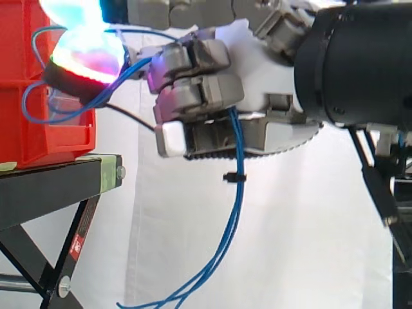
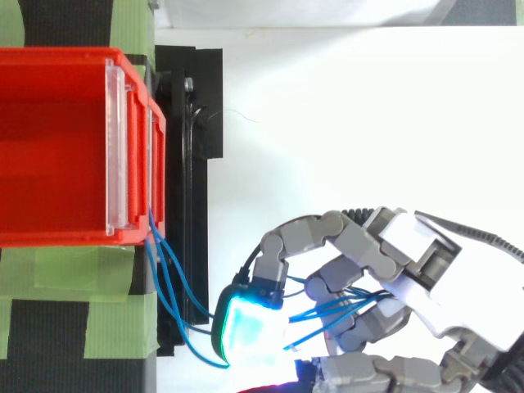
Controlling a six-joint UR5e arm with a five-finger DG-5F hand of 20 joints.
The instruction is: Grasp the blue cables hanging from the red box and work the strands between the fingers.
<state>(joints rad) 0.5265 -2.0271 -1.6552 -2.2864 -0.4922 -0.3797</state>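
Several thin blue cables point(image 1: 237, 212) run out of the front of the red box point(image 1: 38, 135) and pass into my hand point(image 1: 257, 77). Its fingers are curled round the strands, so the hand is shut on them. Below the hand the cables hang down in a loose bundle held by a small black tie point(image 1: 234, 176). From above, the strands point(image 2: 336, 307) thread between the curled fingers of the hand point(image 2: 426, 262). One glowing fingertip pad point(image 2: 250, 323) sits close to the box's front corner point(image 2: 131, 229); cable loops curve round it.
The red box rests on a black stand point(image 1: 58, 180) with slanted legs. Green tape point(image 2: 74, 270) covers the stand beside the box. A white curtain point(image 1: 309, 244) hangs behind, with open space below and right of the box.
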